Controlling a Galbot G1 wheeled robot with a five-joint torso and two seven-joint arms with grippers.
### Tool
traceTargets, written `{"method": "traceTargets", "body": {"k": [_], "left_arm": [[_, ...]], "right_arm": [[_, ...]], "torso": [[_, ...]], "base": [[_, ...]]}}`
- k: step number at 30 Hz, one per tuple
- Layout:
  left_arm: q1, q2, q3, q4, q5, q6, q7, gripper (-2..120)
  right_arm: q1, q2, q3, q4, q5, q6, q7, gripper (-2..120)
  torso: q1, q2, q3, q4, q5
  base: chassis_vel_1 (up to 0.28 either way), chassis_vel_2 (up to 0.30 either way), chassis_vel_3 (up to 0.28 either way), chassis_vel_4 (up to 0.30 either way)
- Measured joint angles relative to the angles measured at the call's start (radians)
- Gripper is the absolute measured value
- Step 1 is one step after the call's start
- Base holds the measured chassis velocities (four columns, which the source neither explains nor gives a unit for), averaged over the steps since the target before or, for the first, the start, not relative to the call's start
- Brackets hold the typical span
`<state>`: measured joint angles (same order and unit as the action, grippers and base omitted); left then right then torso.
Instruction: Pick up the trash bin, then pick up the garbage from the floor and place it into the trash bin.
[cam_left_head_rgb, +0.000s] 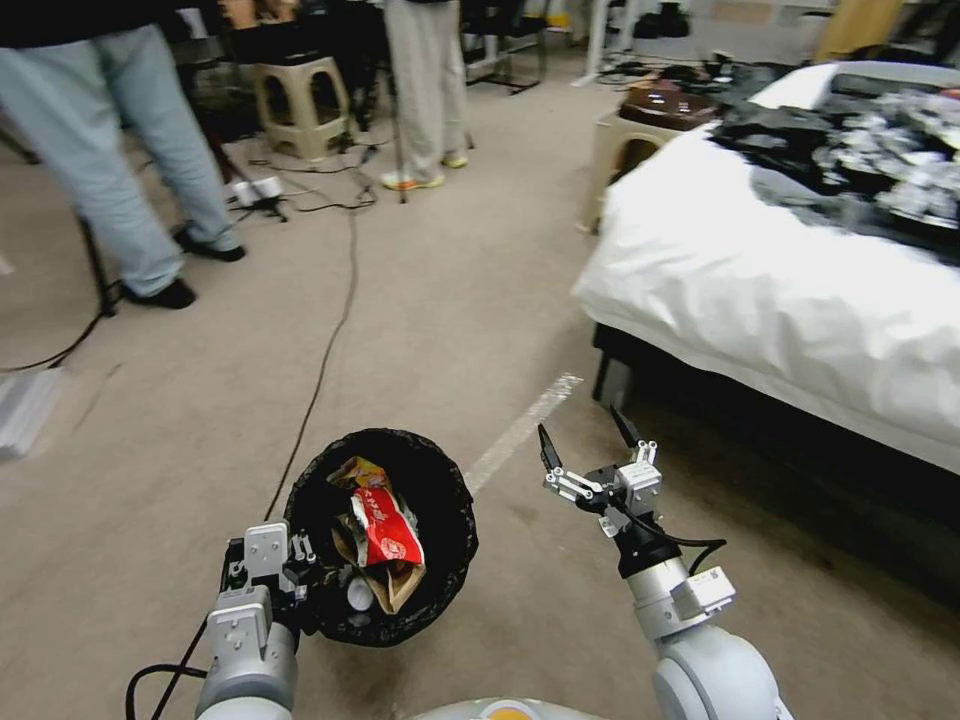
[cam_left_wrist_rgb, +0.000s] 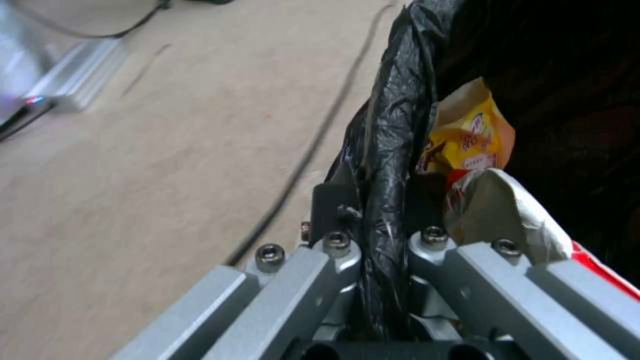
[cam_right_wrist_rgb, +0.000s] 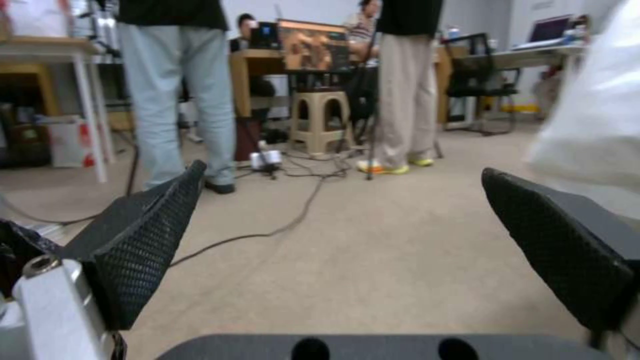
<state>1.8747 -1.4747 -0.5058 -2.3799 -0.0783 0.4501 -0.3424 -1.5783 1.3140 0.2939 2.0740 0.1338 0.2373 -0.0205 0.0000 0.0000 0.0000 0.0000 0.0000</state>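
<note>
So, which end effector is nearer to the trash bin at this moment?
Left. The left end effector is shut on the trash bin rim, pinching the black liner. The right end effector is open in the air beside the bin, apart from it, toward the bed.

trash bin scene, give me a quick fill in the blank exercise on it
1. The left gripper is clamped on the ____ of the trash bin.
2. The right gripper holds nothing, and its fingers are ____.
3. The red packet lies ____ the trash bin.
4. The bag lining the trash bin is ____ in colour.

Missing words: rim; open; inside; black
</note>
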Motion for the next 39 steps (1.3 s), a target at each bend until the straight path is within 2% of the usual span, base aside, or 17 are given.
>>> {"method": "traceTargets", "body": {"k": [39], "left_arm": [[-0.008, -0.004, 0.011, 0.015, 0.004, -0.015, 0.001, 1]], "right_arm": [[-0.001, 0.003, 0.002, 0.006, 0.001, -0.004, -0.002, 100]], "torso": [[0.0, 0.0, 0.0, 0.0002, 0.0]], "base": [[0.12, 0.122, 0.125, 0.124]]}}
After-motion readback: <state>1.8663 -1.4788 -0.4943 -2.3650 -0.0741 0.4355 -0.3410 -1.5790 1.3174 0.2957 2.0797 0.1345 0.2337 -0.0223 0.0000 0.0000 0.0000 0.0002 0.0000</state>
